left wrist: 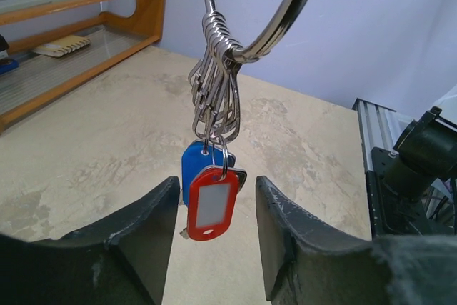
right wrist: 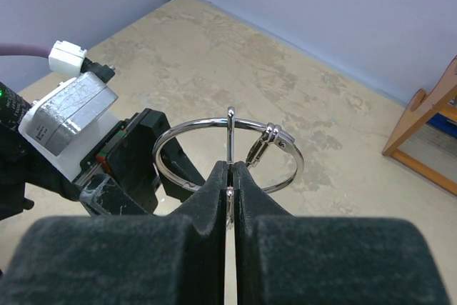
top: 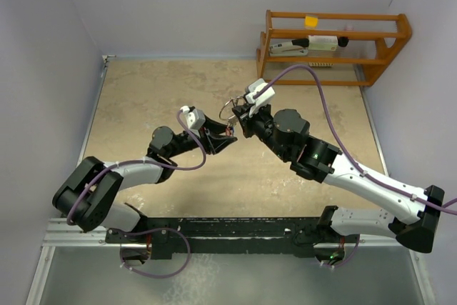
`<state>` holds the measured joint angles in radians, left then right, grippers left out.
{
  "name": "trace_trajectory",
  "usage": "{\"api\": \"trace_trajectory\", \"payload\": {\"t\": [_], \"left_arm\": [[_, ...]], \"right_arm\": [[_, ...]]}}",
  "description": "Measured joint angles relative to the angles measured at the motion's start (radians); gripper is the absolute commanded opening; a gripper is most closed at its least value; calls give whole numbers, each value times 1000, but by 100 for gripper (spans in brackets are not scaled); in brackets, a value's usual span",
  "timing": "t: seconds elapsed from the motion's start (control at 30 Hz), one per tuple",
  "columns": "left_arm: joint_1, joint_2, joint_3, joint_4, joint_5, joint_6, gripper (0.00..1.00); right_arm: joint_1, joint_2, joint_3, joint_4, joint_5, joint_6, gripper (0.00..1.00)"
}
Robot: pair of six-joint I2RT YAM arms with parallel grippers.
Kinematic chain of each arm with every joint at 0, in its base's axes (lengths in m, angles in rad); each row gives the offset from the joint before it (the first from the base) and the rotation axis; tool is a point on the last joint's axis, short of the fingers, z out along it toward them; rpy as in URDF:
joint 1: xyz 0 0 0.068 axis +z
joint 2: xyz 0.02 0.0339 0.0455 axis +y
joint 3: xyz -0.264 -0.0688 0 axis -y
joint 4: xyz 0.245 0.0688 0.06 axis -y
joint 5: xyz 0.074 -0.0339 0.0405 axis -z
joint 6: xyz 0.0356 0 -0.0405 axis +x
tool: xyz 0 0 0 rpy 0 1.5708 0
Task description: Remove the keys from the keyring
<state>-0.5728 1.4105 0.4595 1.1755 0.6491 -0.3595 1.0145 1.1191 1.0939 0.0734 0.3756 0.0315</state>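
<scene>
A beige, mottled desk [top: 178, 91] fills the floor of a pale lavender-walled booth, with a wooden rack [top: 335, 41] standing at the far right. Your two arms meet over the middle of the desk. Your right end effector [right wrist: 230, 176] has its jaws pressed fully together on the wire of the keyring [left wrist: 268, 44], a silver ring held up in the air, well clear of the desk. From its wrist camera you see the ring standing out beyond the fingertips, with one straight end of wire rising just above the grip. The keys hang from the lowest part of the ring as one bunch: several silver clips [left wrist: 214, 98] crowded together on the wire, and below them a blue tag [left wrist: 191, 166] with a red tag [left wrist: 212, 205] in front of it, the red one showing a pale label window. Your left end effector [left wrist: 218, 191] sits just left of and nearer than the ring, about half open and holding nothing. Its two dark fingers [left wrist: 153, 226] stand on either side of the red tag, with a visible gap on each side, so neither finger touches it.
</scene>
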Motion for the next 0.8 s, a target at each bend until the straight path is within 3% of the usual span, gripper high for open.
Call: {"api": "trace_trajectory", "payload": {"t": [0.1, 0.23, 0.5, 0.8], "left_arm": [[0, 9, 0, 9, -3, -4, 14], [0, 11, -7, 17, -8, -7, 3], [0, 10, -8, 9, -10, 0, 4], [0, -59, -8, -111, -10, 58, 17]], "right_arm": [[0, 0, 0, 0, 0, 2, 0], [0, 0, 0, 0, 0, 2, 0], [0, 0, 0, -4, 1, 1, 0], [0, 0, 0, -15, 9, -5, 0]]}}
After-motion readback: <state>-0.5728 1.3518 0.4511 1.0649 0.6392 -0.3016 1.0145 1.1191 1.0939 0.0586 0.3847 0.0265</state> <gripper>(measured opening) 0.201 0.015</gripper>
